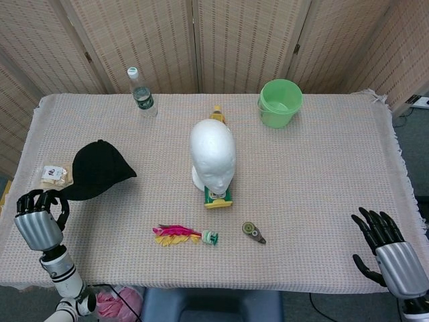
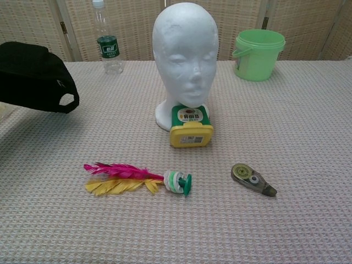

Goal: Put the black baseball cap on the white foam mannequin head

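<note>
The black baseball cap (image 1: 97,171) is tilted up off the table at the left; in the chest view the cap (image 2: 33,77) shows its rear strap opening and runs off the left edge. My left hand (image 1: 40,225) is at the front left corner with its fingers curled on the cap's brim. That hand does not show in the chest view. The white foam mannequin head (image 1: 212,157) stands upright and bare at the table's middle, the same mannequin head (image 2: 186,60) facing the chest camera. My right hand (image 1: 385,248) hangs at the front right edge, fingers spread and holding nothing.
A yellow-green box (image 2: 190,126) lies against the mannequin's base. A feather shuttlecock (image 2: 137,180) and a correction tape (image 2: 252,180) lie in front. A green bucket (image 1: 279,102) and a water bottle (image 1: 141,94) stand at the back. A snack packet (image 1: 52,174) lies beside the cap.
</note>
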Available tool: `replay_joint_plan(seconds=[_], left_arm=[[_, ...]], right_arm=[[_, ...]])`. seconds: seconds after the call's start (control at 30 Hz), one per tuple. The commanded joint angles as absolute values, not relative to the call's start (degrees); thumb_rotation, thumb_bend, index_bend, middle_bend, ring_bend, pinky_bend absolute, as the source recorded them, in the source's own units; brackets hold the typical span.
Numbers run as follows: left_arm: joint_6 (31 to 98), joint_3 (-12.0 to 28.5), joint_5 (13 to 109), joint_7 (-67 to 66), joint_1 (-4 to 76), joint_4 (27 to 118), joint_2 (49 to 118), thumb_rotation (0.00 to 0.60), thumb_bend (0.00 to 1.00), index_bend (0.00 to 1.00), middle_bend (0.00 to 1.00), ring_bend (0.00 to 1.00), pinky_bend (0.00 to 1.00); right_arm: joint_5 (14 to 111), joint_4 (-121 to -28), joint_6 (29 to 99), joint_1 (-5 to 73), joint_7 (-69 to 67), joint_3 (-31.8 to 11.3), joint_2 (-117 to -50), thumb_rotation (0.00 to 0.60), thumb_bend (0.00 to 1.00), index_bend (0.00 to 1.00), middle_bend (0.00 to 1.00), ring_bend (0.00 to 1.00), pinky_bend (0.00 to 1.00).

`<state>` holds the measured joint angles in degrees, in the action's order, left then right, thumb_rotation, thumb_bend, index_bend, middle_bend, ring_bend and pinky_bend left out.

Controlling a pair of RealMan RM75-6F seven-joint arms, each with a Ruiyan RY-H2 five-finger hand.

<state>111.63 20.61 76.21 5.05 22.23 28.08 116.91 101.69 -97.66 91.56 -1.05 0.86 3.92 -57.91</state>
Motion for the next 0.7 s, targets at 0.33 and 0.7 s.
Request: replay_joint_plan(seconds=[0.33,0.7], left_arm=[[114.89,21.08,78.32,-1.27,22.59,40.87,109.07,0.600,0.51,0.57,0.70,0.44,0.44],[114.26,21.10,80.12,-5.64,23.95,45.42,106.51,0.600,0.51,0.57,0.70,0.44,0.44]], right_arm=[[101.57,-97.70,91.54,-1.00,0.81,3.85,-57.87,0.600,0.28,0.00,0.00,0.00,0.00],[101.23,-97.63,91.62,-0.95,0.37,3.66,-57.72,0.600,0.28,0.00,0.00,0.00,0.00]])
